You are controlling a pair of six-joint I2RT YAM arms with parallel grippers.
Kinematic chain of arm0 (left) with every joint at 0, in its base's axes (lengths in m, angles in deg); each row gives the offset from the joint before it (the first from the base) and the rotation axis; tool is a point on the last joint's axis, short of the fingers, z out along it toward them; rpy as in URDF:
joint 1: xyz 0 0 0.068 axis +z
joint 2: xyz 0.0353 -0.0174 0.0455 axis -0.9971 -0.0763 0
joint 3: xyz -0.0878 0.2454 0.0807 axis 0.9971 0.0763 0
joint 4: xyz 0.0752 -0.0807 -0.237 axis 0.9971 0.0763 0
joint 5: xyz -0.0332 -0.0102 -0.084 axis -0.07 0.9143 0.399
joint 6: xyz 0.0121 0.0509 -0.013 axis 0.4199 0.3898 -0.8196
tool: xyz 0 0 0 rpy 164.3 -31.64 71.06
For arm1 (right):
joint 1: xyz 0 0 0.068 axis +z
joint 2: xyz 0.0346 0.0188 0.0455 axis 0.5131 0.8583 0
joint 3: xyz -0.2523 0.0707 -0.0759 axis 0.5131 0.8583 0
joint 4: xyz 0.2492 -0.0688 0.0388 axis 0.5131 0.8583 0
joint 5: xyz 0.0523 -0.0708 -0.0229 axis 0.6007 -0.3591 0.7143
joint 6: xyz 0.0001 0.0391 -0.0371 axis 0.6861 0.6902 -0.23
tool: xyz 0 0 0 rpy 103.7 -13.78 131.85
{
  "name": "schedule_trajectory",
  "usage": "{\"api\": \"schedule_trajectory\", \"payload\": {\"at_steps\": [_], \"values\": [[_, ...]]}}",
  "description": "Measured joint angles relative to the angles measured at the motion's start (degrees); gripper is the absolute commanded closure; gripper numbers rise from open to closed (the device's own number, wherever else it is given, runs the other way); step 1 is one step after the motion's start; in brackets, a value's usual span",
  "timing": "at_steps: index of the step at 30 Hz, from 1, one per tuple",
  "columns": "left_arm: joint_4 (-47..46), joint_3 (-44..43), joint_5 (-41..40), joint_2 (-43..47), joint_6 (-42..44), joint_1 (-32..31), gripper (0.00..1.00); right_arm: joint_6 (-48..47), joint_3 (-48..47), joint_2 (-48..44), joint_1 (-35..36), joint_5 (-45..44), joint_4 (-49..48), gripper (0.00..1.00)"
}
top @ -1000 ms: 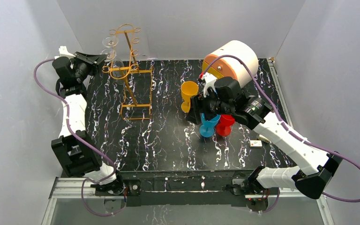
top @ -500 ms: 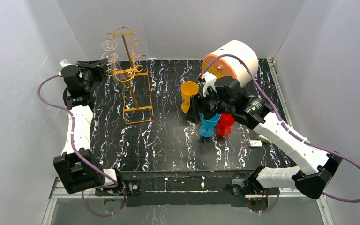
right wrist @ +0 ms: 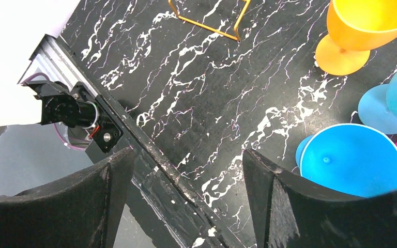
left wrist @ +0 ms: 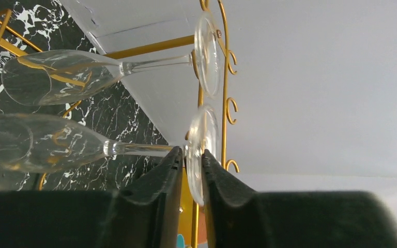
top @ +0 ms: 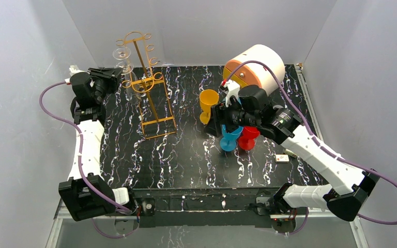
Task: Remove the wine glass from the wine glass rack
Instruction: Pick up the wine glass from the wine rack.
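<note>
The left claw [left wrist: 191, 155] is opening loosely around the foot of the wine glass [left wrist: 57, 142], which hangs on the wine glass rack [left wrist: 150, 46] at the table's [top: 196, 155] far-left corner; drawing it clear is not yet done. The right claw [right wrist: 186, 155] gapes wide, empty.

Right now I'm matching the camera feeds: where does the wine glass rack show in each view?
Top external: wine glass rack stands upper left, near the back wall.
Left wrist: its gold wires cross the upper middle.
Right wrist: only a base corner, top centre.
Shared landmark: black marbled tabletop.

The left pincer [top: 115, 74] has a clear wine glass [top: 126, 66] at its tips; the gold wine glass rack [top: 148, 82] stands just beyond them.
</note>
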Motion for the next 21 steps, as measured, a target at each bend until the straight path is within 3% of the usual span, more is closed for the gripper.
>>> {"api": "schedule_trajectory", "payload": {"at_steps": [5,14,16,21], "values": [[4.2,-3.9,-0.1,-0.1,5.6,0.0,0.66,0.1,0.0,-0.8,0.0,0.0,0.0,0.15],[8.7,-10.1,-0.2,-3.3,12.6,0.0,0.67,0.3,0.0,-1.1,0.0,0.0,0.0,0.15],[9.5,-10.9,-0.2,-4.3,13.9,0.0,0.69,0.3,0.0,-1.1,0.0,0.0,0.0,0.15],[10.6,-11.1,0.3,-5.6,15.4,0.0,0.89,0.3,0.0,-1.1,0.0,0.0,0.0,0.15]]}}
